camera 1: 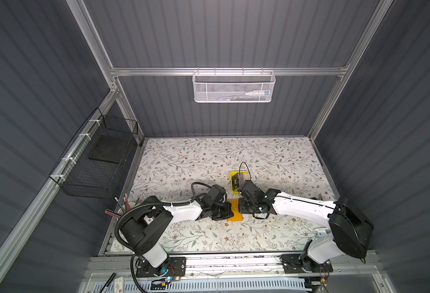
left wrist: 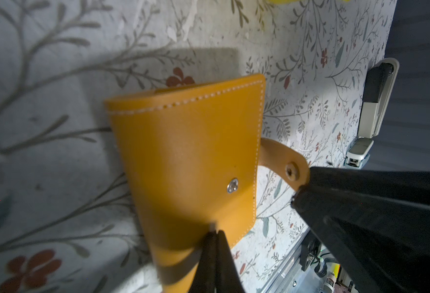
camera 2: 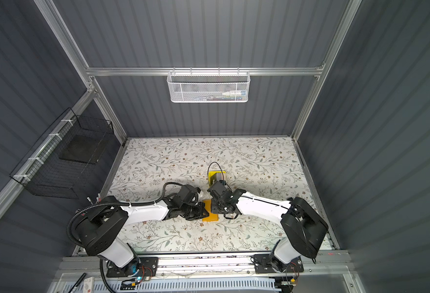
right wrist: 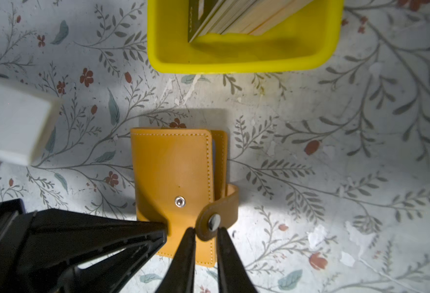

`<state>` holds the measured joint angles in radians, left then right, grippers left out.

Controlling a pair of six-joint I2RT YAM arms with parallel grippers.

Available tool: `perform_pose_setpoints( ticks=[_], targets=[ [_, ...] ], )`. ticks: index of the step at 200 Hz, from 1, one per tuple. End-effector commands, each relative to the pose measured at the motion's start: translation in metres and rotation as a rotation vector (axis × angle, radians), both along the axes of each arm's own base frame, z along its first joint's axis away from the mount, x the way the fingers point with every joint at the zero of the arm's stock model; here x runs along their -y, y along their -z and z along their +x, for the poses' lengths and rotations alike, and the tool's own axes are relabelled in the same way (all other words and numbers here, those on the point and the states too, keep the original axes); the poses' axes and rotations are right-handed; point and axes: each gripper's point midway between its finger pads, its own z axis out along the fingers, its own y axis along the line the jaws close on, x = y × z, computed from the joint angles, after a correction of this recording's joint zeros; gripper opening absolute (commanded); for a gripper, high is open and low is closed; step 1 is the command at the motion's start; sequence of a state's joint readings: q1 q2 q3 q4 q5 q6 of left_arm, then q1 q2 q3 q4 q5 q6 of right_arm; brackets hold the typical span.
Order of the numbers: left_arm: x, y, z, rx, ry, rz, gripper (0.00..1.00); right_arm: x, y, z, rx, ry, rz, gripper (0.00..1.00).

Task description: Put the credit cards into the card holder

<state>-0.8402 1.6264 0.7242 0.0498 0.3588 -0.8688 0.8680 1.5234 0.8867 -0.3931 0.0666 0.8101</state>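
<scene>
- Lying closed on the floral-patterned desk (right wrist: pixel 335 157) is the mustard-yellow, leather-like booklet card holder (right wrist: pixel 173 172), with its white-stitched cover facing up. In both top views it is sitting between the two wrists.
- The left end effector (left wrist: pixel 215 232) is sitting with its tips together, pressing on the cover's edge on the side away from the strap. I can't tell whether any leather is pinched between them.
- My read is that it is anchoring the holder so nothing slides when the strap is pulled.
- The right end effector (right wrist: pixel 206 232) is straddling the rounded tab of the holder's snap-button strap (right wrist: pixel 224 210). The gap is narrow with the tab sitting in it, so it is reading as clamped on the tab.
- The strap is already off the small metal stud (right wrist: pixel 180 202) on the cover and is curling up from under the open edge, so the cover is looking free to swing.
- The credit cards (right wrist: pixel 234 17), thin rectangular plastic with a dark front card and pale beige edges behind, are standing on edge as a stack. They are sitting in a small bright-yellow plastic tray (right wrist: pixel 234 67), near the holder but apart from it.
- I'm judging this as the opening step, with no card being handled yet.
- The risk I'm watching is the tab slipping out, or the whole holder lifting with the strap.
</scene>
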Motion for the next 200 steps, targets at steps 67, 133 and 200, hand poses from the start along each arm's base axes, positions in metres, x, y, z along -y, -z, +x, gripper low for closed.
perform_pose_setpoints(
  ticks=[67, 133, 200],
  targets=[
    [-0.015, 0.029, -0.009, -0.039, -0.011, 0.094, 0.03, 0.002, -0.004, 0.005, 0.018, -0.008, -0.027, 0.09],
    [-0.02, 0.032, -0.013, -0.054, -0.017, 0.103, 0.01, -0.017, -0.003, -0.003, -0.004, -0.108, 0.01, 0.03],
    [-0.022, 0.031, -0.013, -0.051, -0.024, 0.107, 0.0, -0.036, 0.002, -0.005, -0.024, -0.169, 0.036, 0.01]
  ],
)
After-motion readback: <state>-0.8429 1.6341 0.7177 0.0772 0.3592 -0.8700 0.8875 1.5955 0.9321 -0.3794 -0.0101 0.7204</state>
